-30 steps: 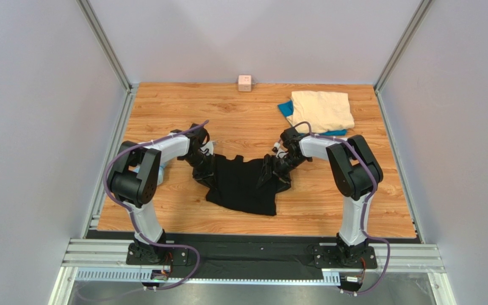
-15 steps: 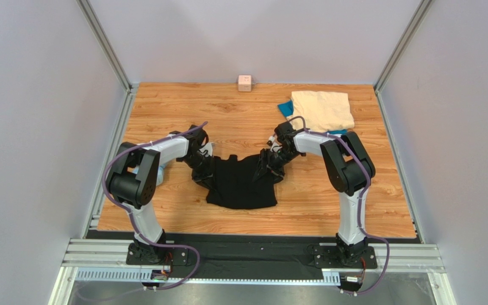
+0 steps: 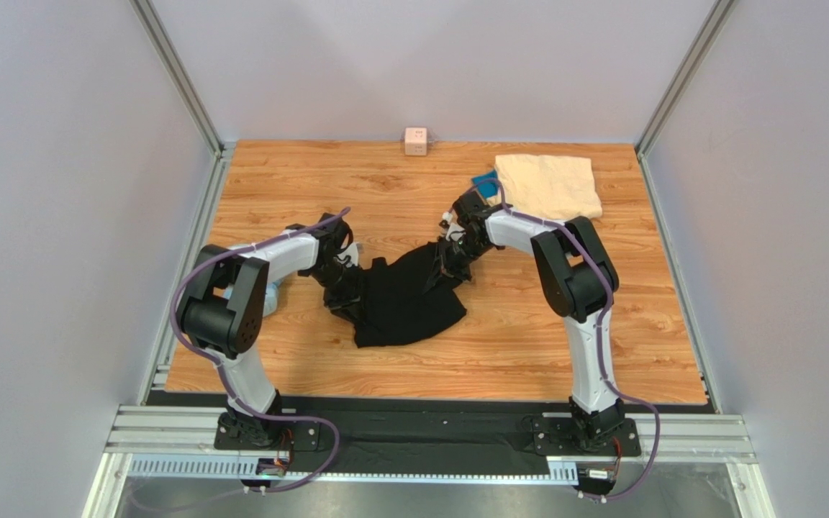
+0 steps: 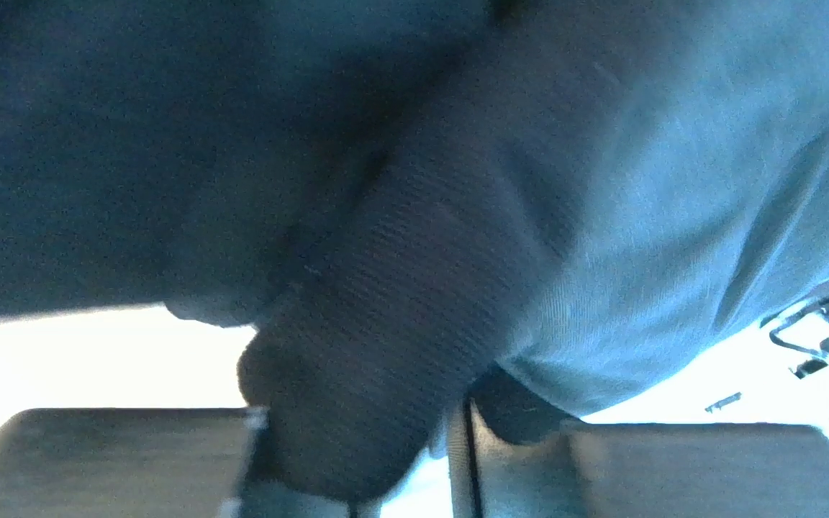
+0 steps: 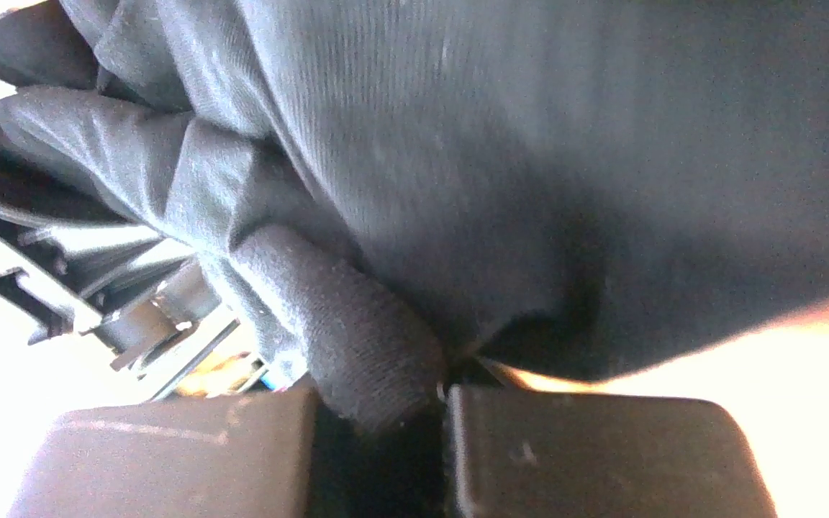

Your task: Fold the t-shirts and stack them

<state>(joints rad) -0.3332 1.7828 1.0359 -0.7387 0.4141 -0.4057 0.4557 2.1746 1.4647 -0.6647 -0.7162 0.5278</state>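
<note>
Wood-grain worktop (image 3: 311, 183), grey walls (image 3: 51, 216). Far right: pale cream-beige cloth t-shirt (image 3: 546, 186) folded atop bright blue cloth t-shirt (image 3: 484, 180), seemingly done. Mid-worktop: large plain black cloth t-shirt (image 3: 408, 308) mostly folded, unstacked. Closed tight on its fabric: left pincer (image 4: 356, 453), right pincer (image 5: 381, 432).

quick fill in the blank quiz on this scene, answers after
1. The left fingers and right fingers both pinch the ____.
2. The cream shirt lies folded on top of the ____.
3. The cube sits at the table's ____ edge.
Missing: black shirt; blue shirt; far.
</note>
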